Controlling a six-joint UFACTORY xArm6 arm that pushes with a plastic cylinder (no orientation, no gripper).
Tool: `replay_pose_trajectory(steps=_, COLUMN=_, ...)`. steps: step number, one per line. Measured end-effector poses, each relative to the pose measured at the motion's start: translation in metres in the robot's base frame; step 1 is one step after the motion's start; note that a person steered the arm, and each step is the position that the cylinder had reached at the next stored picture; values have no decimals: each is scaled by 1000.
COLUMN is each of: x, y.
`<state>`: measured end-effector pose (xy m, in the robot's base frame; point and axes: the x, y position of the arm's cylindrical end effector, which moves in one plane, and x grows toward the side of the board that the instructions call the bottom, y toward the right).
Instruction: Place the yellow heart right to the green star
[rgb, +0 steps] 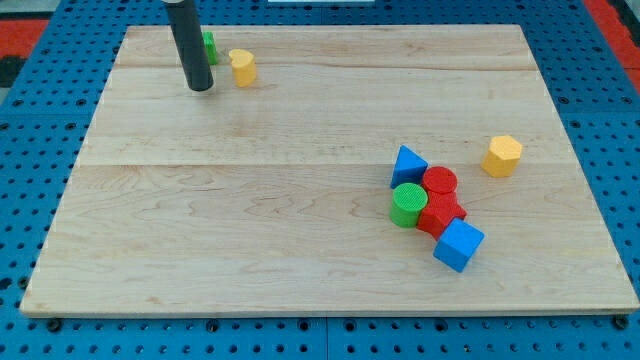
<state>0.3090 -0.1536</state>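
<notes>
The yellow heart (243, 66) lies near the board's top left. The green star (209, 46) is just to its left and slightly higher, mostly hidden behind my rod. My tip (200, 88) rests on the board below the green star and to the lower left of the yellow heart, a short gap from both.
A cluster sits at the lower right: a blue triangle (407, 164), a red cylinder (439, 183), a green cylinder (407, 204), a red block (441, 215) and a blue cube (459, 245). A yellow hexagon (503, 155) lies apart, further right. The wooden board (250, 220) lies on a blue pegboard.
</notes>
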Motion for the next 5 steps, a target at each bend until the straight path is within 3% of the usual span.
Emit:
replay_pose_trajectory(steps=2, x=-11, y=90)
replay_pose_trajectory(steps=4, x=-21, y=21)
replay_pose_trajectory(steps=5, x=-37, y=45)
